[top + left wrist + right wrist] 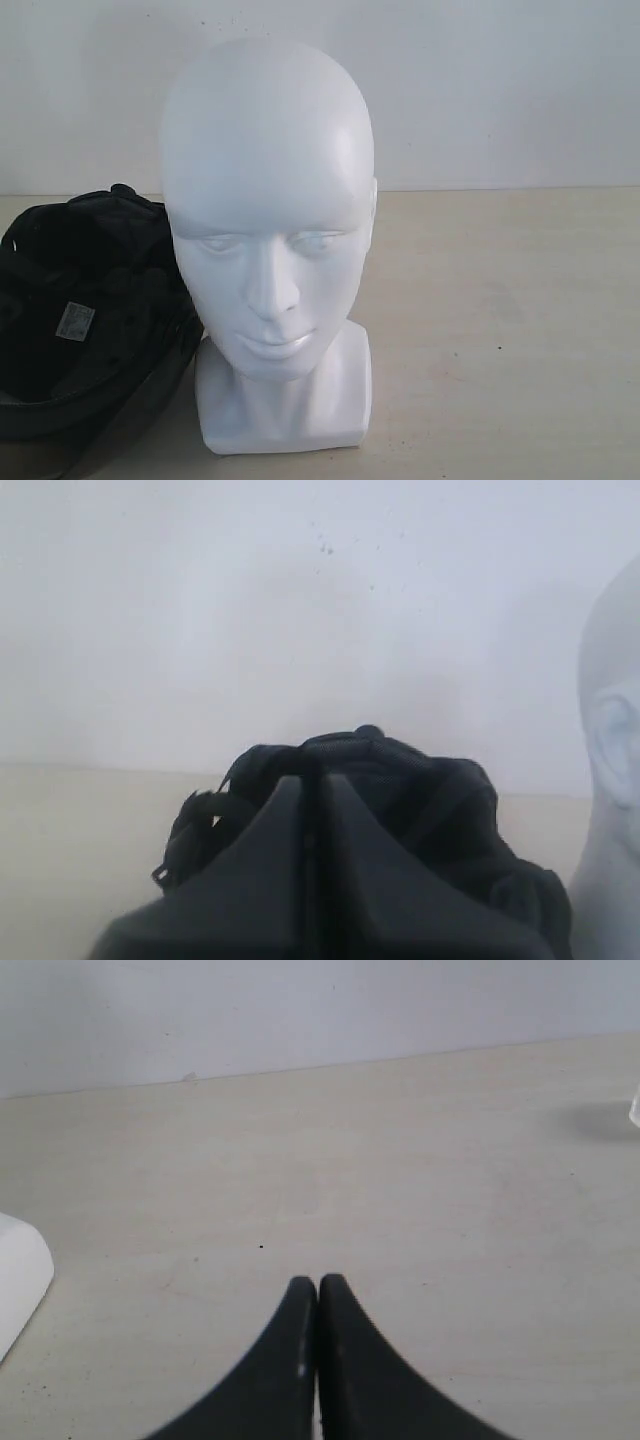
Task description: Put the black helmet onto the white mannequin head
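The white mannequin head point(268, 240) stands upright on its squarish base at the middle of the table, face toward the exterior camera. The black helmet point(85, 320) lies just to its left, opening turned up, padded lining and a small label showing, its edge close against the base. Neither gripper appears in the exterior view. My left gripper point(311, 780) is shut with nothing between its fingers, and points at the black helmet point(420, 790) right behind its tips; the mannequin head point(610, 780) shows at that frame's edge. My right gripper point(317, 1282) is shut and empty over bare table.
A white wall point(500, 90) runs behind the light wooden table point(500, 330). In the right wrist view a white corner point(20, 1270), probably the mannequin's base, sits at one edge, and a small pale object point(634, 1110) at the other.
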Robot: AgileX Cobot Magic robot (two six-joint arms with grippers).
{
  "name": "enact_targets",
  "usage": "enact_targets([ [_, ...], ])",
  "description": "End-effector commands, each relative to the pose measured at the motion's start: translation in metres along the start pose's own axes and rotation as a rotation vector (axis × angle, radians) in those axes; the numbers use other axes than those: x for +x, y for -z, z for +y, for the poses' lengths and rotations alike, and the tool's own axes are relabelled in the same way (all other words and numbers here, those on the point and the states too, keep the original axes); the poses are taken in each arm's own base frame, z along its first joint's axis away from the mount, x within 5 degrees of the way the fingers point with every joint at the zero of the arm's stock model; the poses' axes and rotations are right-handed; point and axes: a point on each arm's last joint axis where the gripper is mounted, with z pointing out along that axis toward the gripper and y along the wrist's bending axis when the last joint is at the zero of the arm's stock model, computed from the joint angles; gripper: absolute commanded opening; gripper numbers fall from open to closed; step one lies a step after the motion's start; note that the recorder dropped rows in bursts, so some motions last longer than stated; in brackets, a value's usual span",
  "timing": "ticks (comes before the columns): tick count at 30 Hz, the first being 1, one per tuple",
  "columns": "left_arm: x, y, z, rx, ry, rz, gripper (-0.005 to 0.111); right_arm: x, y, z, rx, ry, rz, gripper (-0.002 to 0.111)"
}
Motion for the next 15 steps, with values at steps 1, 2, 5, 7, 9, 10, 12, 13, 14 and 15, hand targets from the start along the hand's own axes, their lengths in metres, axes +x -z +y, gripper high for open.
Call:
enact_targets([
  [1,-0.002,0.0,-0.002,0.022,0.061,-0.028,0.004,-0.001,0.0,0.0,0.0,0.002,-0.014,0.0],
  [2,-0.002,0.0,-0.002,0.023,0.096,-0.029,0.004,-0.001,0.0,0.0,0.0,0.002,-0.014,0.0],
  [5,-0.004,0.0,-0.004,0.043,0.167,-0.049,0.004,-0.001,0.0,0.0,0.0,0.002,-0.014,0.0],
  [7,-0.003,0.0,-0.002,0.025,0.193,-0.036,0.004,-0.001,0.0,0.0,0.0,0.002,-0.014,0.0],
  [9,0.001,0.0,-0.001,0.005,0.189,0.007,0.004,-0.001,0.0,0.0,0.0,0.002,-0.014,0.0],
  [10,0.003,0.0,-0.001,0.003,0.153,0.03,0.004,-0.001,0.0,0.0,0.0,0.002,-0.014,0.0],
  [12,0.007,0.0,-0.001,0.004,0.046,0.073,0.004,-0.001,0.0,0.0,0.0,0.002,-0.014,0.0],
  [13,0.009,0.001,0.0,0.004,0.011,0.096,0.004,-0.001,0.0,0.0,0.0,0.002,-0.014,0.0],
  [14,0.011,0.001,0.0,0.003,-0.012,0.118,0.004,-0.001,0.0,0.0,0.0,0.002,-0.014,0.0],
  [15,0.013,0.001,0.0,0.002,-0.027,0.137,0.004,-0.001,0.0,0.0,0.0,0.002,-0.014,0.0],
])
